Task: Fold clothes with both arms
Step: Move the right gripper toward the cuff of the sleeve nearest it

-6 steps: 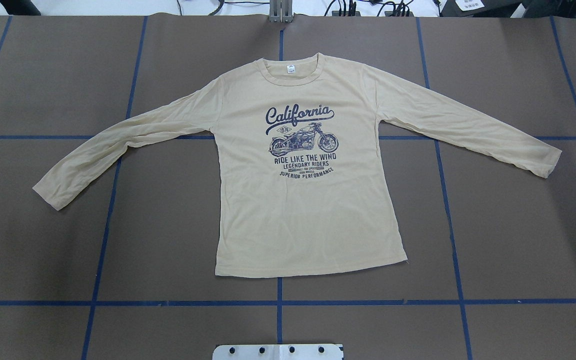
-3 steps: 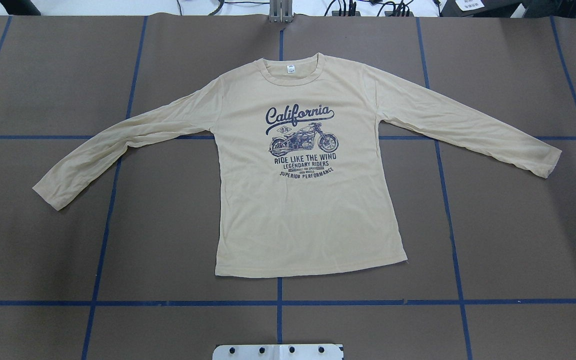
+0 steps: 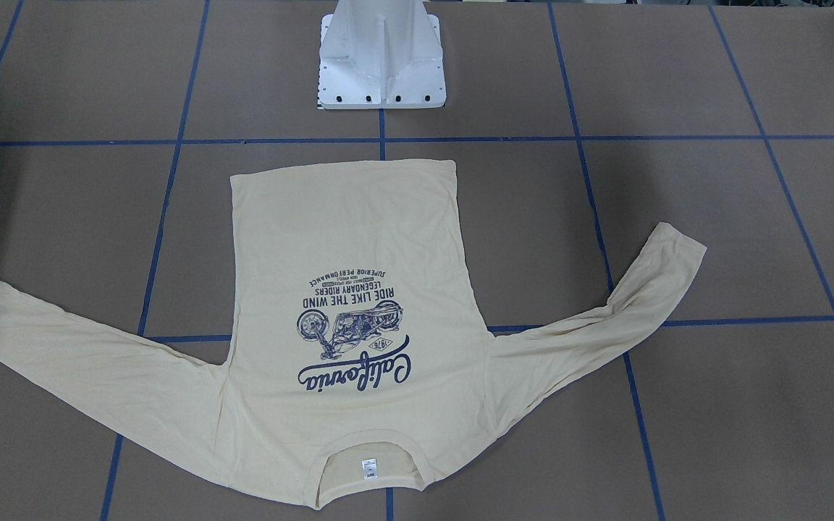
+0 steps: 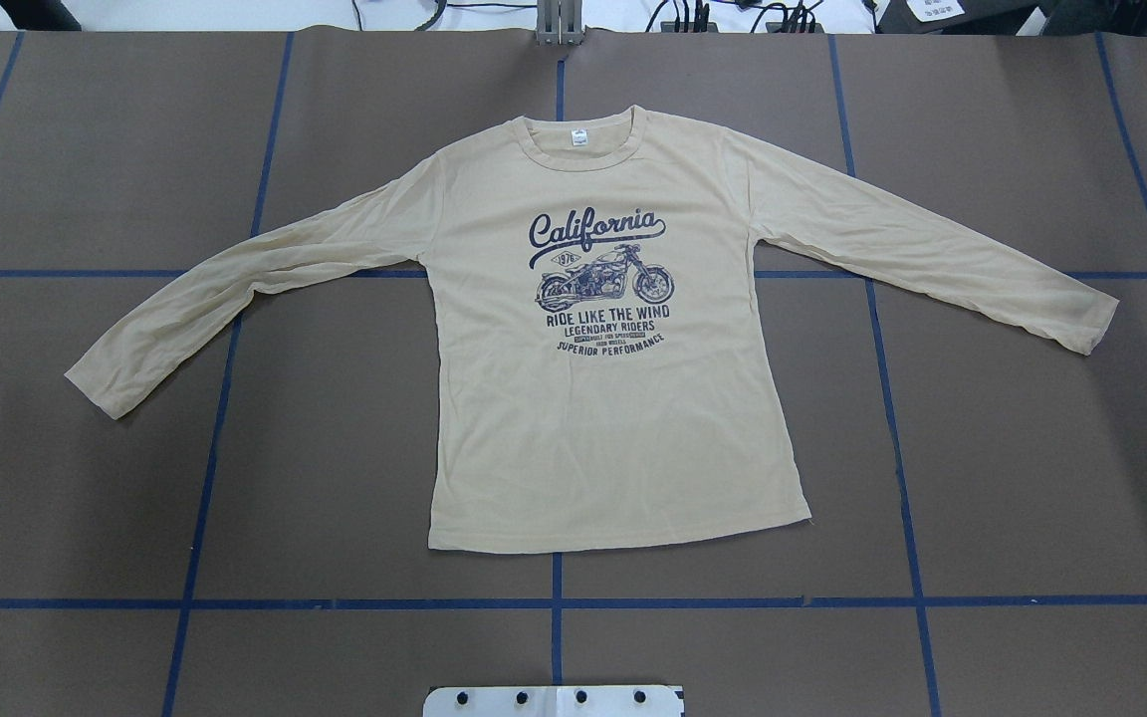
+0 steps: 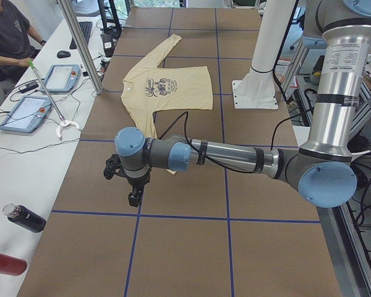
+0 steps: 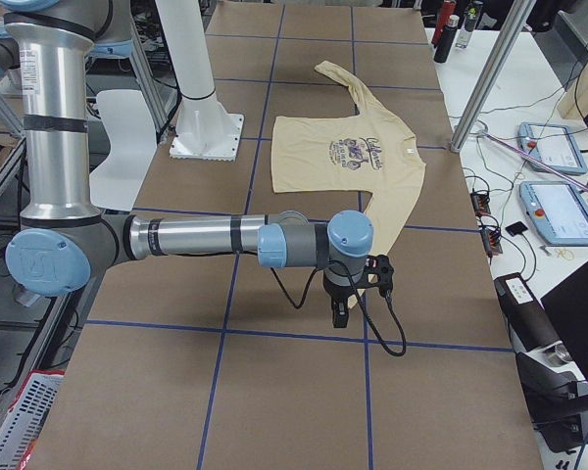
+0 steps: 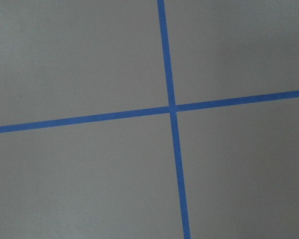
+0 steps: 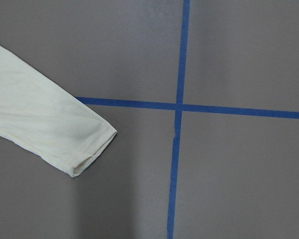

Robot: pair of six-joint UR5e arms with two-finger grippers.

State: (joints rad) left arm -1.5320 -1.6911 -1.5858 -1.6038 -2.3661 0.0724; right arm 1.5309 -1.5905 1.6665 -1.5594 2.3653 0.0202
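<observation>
Now the long-sleeved T-shirt (image 4: 613, 398) is lying flat, print up, on the bench (image 4: 335, 478), spread for folding. I am holding the left arm (image 5: 229, 158) and right arm (image 6: 191, 237) raised beyond the cuffs (image 8: 92, 149), probably for sleeve grasps; the jaws' state I cannot tell.

Robotics lab — blue-taped table (image 4: 335, 448), teach pendants (image 6: 559, 211) (two, cabled), aluminium post (image 6: 492, 73), white pedestal base (image 3: 381, 79)
</observation>
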